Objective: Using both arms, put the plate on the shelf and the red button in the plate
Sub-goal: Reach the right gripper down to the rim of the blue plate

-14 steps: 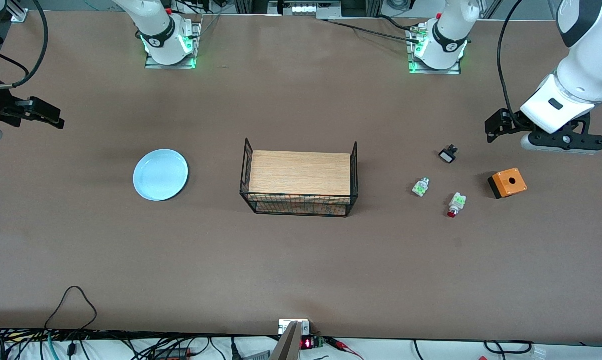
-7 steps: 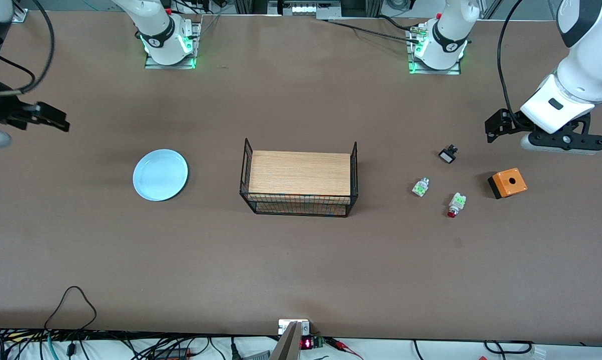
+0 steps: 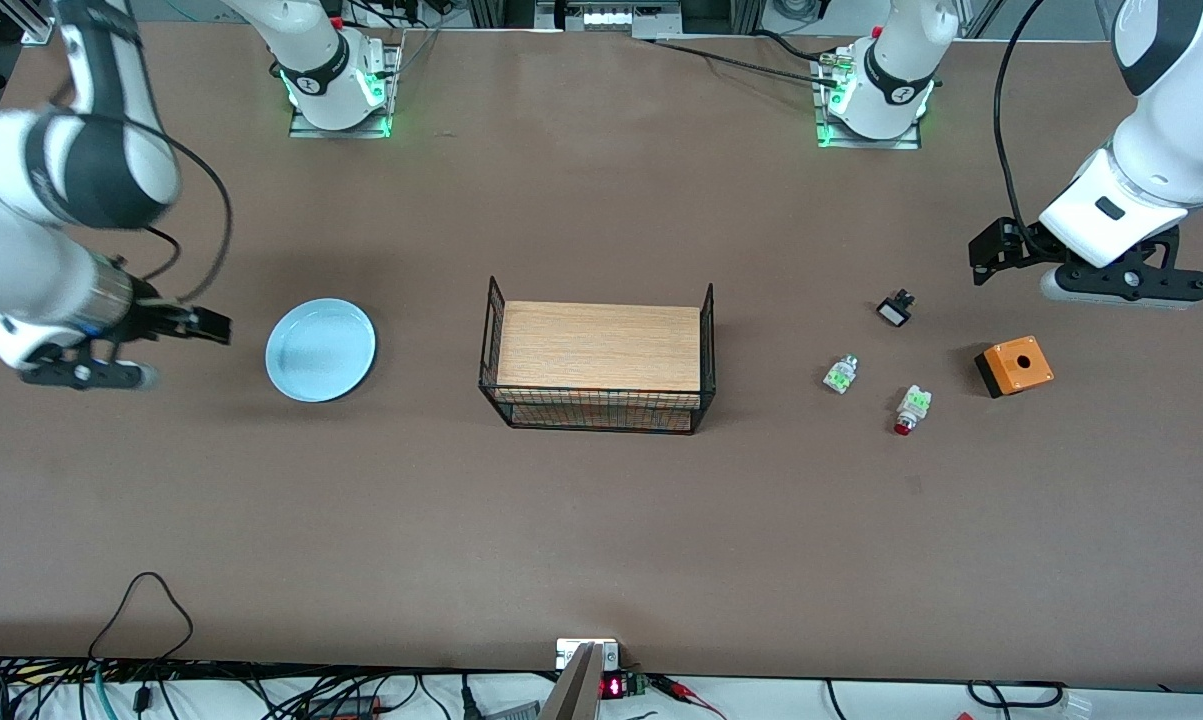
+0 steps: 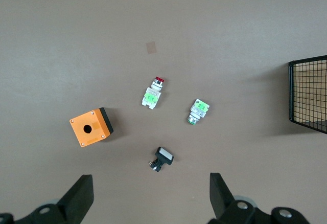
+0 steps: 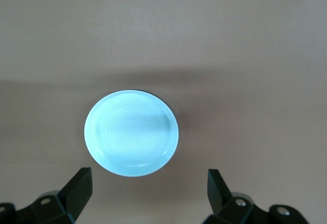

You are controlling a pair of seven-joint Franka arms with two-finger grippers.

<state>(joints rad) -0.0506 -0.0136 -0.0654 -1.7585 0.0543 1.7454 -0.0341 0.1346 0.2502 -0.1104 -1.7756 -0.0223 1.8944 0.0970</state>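
A: How do the right gripper's (image 3: pixel 211 327) fingers (image 5: pixel 76 187) stand?
B: Spread wide and empty, over bare table just beside the round, glossy pale-blue plate (image 3: pixel 320 349), toward the right arm's end.
A: The left gripper (image 3: pixel 991 250)?
B: Released too (nothing between its fingers (image 4: pixel 79 196)), waiting above the table near the orange box (image 3: pixel 1013 366).
A: The whitish, green-blocked red button (image 3: pixel 910 408)?
B: On the table, between that box and the black wire rack (image 3: pixel 597 356).

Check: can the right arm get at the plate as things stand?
Probably yes. The right gripper sits open just beside the plate, toward the right arm's end of the table, with only bare table between them. The wire rack stands well clear. The plate lies flat, so gripping its rim may be awkward.
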